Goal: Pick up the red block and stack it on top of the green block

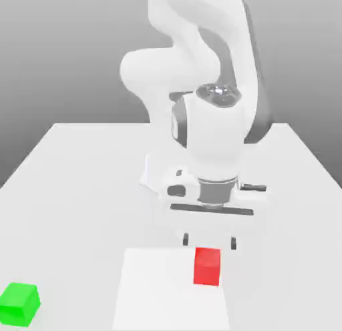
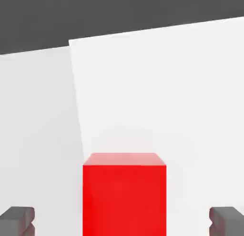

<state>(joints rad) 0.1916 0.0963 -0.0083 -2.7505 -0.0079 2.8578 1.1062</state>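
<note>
On the white tabletop (image 1: 80, 183), near the front edge in the exterior view, sits the red block (image 1: 207, 266). It rests on a brighter white rectangular patch (image 1: 157, 289) of the surface, toward that patch's far corner on the exterior view's right. Block is upright, flat on its base, w/ top face a lighter red than the front.

Just behind and above the block hangs the tool (image 1: 209, 241), pointing down from the Panda's white wrist (image 1: 212, 149). Its two dark fingertips (image 1: 186, 239) show under the hand's crossbar, one on each side of the block's line, set wide apart. Tool is released: nothing sits betw. the fingers, and no contact w/ the block can be seen. Tips look slightly higher than the block's top face in the exterior view; whether they're directly over it or a bit behind, can't tell.

Hand view agrees: red block (image 2: 124, 194) sits centred betw. the two grey finger pads (image 2: 18, 220), w/ clear gaps of white surface on both sides. Pads are well apart from the block's faces. Patch edge runs as a slanted line behind the block.

Green block (image 1: 19, 303) lies far off at the exterior view's left front corner of the tabletop, well apart from the red one and from the patch. It sits flat, nothing on top of it.
</note>
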